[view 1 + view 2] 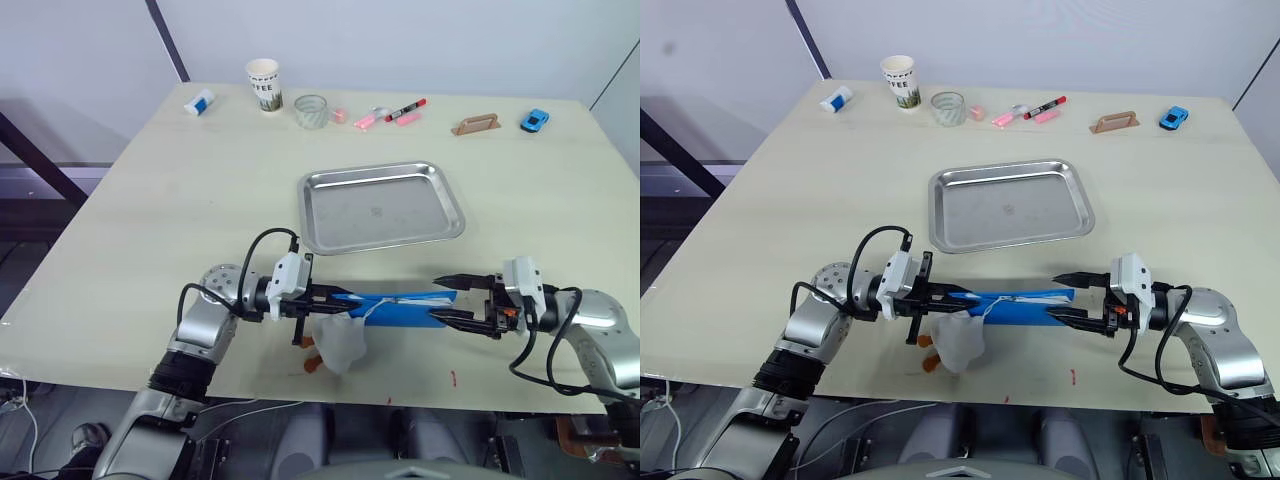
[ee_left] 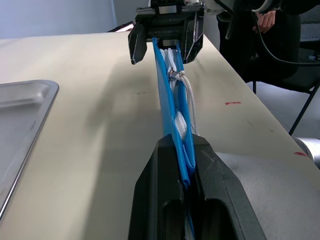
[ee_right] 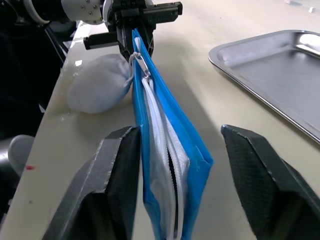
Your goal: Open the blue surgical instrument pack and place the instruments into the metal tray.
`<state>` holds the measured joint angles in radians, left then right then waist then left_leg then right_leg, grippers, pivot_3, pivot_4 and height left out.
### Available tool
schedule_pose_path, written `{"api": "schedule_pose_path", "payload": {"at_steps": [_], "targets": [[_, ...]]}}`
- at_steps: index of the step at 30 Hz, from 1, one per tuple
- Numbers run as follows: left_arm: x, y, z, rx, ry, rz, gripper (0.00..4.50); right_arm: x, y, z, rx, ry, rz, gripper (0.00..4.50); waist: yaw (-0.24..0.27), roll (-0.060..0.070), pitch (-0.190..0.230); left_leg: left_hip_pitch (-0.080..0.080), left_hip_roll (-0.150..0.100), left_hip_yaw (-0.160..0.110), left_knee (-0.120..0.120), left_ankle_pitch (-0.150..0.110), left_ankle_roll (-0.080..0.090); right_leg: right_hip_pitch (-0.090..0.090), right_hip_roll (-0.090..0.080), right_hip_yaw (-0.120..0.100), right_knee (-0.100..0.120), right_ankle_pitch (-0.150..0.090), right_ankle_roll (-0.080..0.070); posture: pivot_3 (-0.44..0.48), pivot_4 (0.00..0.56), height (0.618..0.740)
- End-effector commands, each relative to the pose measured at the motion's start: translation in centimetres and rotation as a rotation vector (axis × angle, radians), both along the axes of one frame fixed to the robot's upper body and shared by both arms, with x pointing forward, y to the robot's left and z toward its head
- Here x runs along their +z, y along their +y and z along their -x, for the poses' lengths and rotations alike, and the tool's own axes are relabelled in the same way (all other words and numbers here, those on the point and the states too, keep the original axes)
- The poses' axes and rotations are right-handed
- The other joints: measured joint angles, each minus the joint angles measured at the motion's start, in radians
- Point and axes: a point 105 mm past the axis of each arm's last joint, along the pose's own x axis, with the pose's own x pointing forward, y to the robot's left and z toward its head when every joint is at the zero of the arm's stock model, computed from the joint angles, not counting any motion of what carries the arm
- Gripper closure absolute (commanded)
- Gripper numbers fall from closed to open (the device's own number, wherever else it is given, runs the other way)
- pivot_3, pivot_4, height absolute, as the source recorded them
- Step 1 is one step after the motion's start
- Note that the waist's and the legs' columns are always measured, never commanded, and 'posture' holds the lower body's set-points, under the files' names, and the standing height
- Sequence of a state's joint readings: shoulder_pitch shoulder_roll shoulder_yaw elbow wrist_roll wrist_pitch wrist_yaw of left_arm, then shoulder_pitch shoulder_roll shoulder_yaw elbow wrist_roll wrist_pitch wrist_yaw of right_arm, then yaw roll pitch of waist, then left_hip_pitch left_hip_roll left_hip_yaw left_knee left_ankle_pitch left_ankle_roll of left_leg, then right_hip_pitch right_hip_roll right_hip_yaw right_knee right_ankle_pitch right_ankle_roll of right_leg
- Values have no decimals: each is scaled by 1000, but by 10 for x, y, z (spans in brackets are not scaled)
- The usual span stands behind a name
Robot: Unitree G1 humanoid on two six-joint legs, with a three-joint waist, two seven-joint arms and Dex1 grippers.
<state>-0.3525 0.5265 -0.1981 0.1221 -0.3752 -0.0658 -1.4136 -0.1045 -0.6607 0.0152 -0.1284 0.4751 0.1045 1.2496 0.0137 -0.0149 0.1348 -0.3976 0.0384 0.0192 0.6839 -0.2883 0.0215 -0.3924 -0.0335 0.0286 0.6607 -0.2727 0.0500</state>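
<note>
Head views: blue surgical instrument pack (image 1: pixel 395 306) held on edge near front of table (image 1: pixel 200 180), between both grippers, just in front of metal tray (image 1: pixel 380 207). Left gripper (image 1: pixel 322 297) clamped on pack's left end. Right gripper (image 1: pixel 447 300) at pack's right end, fingers apart, straddling it. White cloth bundle (image 1: pixel 340 343) below left gripper w/ small orange bits beside it. Tray empty, mid-table. Far edge: paper cup (image 1: pixel 264 84), glass jar (image 1: pixel 311 111), pink pens (image 1: pixel 368 119), red marker (image 1: pixel 407 108), blue toy car (image 1: pixel 535 120).

Left wrist view: fingers (image 2: pixel 160 195) pinched tight on blue pack edge (image 2: pixel 165 95); white cord & zipper along top. Right gripper (image 2: pixel 165 42) at far end, fingers either side of pack. Tray rim (image 2: pixel 30 125) to one side.

Right wrist view: fingers (image 3: pixel 112 185) wide apart, pack (image 3: pixel 170 150) between them, closer to one finger; contact w/ it unclear. Zipper partly open. Left gripper (image 3: pixel 135 27) gripping far end; cloth bundle (image 3: pixel 97 90) beside it. Tray (image 3: pixel 270 65) near.
</note>
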Motion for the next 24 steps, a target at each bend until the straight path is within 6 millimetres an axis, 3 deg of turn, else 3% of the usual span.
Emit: {"api": "schedule_pose_path", "payload": {"at_steps": [1,10,14,16,17,24], "targets": [[-1,3,0,1,-4,-33,4500,5,3,0,30,-43,1,1507,0,0,0,0,0,0,0,0,0,0,0,0,0,0,0,0,150,740],[-3,5,4,6,-3,-34,4500,5,4,-2,31,-79,-7,1507,0,0,0,0,0,0,0,0,0,0,0,0,0,0,0,0,150,740],[-3,6,3,7,-6,-35,4500,6,5,-4,32,-84,-17,3142,0,0,0,0,0,0,0,0,0,0,0,0,0,0,0,0,150,740],[-2,5,2,8,-8,-34,4500,6,6,-3,36,-84,-19,4189,0,0,0,0,0,0,0,0,0,0,0,0,0,0,0,0,150,740],[-1,5,2,9,-9,-34,4500,5,7,-3,40,-84,-19,4457,0,0,0,0,0,0,0,0,0,0,0,0,0,0,0,0,150,740],[2,6,-3,29,22,-18,4500,5,9,-3,45,-85,-25,4457,0,0,0,0,0,0,0,0,0,0,0,0,0,0,0,0,150,740]]}}
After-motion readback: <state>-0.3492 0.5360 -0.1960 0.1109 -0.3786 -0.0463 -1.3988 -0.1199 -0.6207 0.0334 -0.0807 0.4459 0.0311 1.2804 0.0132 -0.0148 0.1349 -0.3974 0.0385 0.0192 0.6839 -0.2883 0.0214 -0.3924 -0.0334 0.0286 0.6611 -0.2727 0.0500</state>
